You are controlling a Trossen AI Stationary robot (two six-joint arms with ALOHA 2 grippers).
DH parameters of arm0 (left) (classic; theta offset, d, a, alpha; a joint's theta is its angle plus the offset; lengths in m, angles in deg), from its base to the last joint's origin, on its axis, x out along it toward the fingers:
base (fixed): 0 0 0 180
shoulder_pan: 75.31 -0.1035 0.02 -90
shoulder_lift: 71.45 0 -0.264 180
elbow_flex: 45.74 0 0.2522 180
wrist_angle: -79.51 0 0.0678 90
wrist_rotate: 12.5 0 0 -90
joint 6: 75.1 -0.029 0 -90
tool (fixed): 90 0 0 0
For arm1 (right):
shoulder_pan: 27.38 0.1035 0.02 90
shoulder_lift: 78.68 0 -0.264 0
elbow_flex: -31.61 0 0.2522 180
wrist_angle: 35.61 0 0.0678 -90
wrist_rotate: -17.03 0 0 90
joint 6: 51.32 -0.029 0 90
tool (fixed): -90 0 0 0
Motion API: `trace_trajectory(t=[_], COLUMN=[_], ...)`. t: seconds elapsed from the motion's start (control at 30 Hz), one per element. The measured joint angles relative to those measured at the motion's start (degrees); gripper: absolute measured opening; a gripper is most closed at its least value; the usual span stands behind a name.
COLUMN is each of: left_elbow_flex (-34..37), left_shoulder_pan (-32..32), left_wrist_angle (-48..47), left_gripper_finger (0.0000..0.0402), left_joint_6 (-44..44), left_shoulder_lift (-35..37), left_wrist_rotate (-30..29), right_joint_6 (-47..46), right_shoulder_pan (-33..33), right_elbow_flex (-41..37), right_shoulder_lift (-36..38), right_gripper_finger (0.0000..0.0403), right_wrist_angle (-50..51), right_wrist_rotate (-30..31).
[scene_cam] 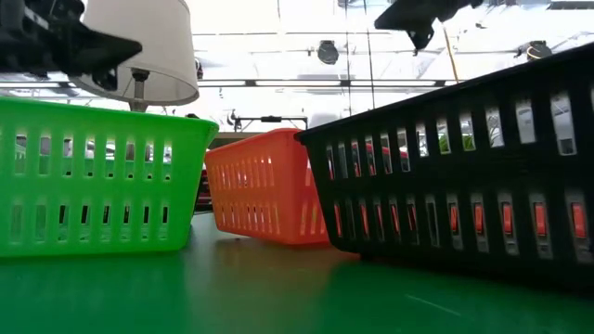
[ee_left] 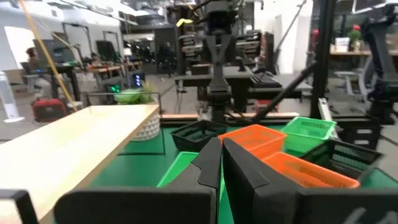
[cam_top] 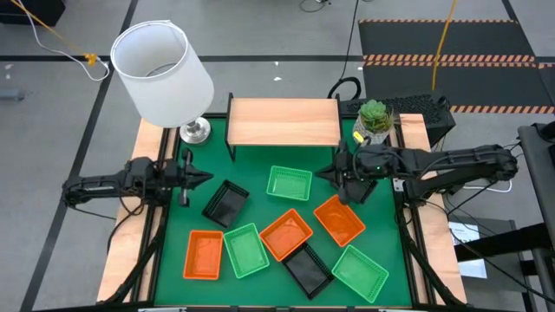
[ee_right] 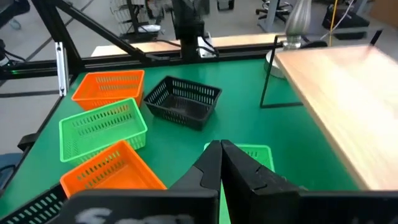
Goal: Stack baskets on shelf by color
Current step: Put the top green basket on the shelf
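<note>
Several baskets lie scattered, open side up, on the green mat: green (cam_top: 289, 184), orange-red (cam_top: 338, 219) and black (cam_top: 225, 204) among them, none stacked. The shelf (cam_top: 284, 121), a wooden top on black legs, stands bare at the far edge. My left gripper (cam_top: 205, 178) is shut and points level toward the table's right, just left of the black basket and above the mat. My right gripper (cam_top: 323, 173) is shut too, raised over the gap between the green basket and the orange-red one. Its wrist view looks down past the shut fingertips (ee_right: 219, 149) at the green basket (ee_right: 255, 155).
A lamp with a white shade (cam_top: 162, 69) stands at the far left corner. A small potted plant (cam_top: 375, 117) stands right of the shelf. Wooden side rails (cam_top: 130, 251) border the mat left and right. Bare mat lies between the shelf and the baskets.
</note>
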Motion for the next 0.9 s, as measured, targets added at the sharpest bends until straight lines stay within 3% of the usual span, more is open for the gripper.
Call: trace_trajectory(t=[0.27, 0.63, 0.77, 0.9], left_elbow_flex=[-17.3, -44.0, -49.9, -50.5], left_shoulder_pan=[2.2, 5.9, 7.6, 9.2], left_wrist_angle=[-14.2, -27.7, -30.6, -29.6], left_gripper_finger=[0.0019, 0.0019, 0.0019, 0.0019], left_joint_6=[3.1, 2.3, 0.2, -0.3], left_shoulder_lift=[-11.4, -33.6, -40.5, -45.6], left_wrist_rotate=[-2.4, -3.0, -3.1, -3.1], right_joint_6=[-3.0, -2.5, -2.2, -2.0], right_shoulder_pan=[0.0, 0.0, 0.0, 0.0], right_elbow_flex=[-5.0, -6.0, -6.0, -6.0], right_shoulder_lift=[-0.3, -0.3, -0.5, -2.7], right_gripper_finger=[0.0, 0.0, 0.0, 0.0], right_wrist_angle=[-4.0, -5.8, -5.1, -5.0], right_wrist_rotate=[0.0, 0.0, -0.1, -0.1])
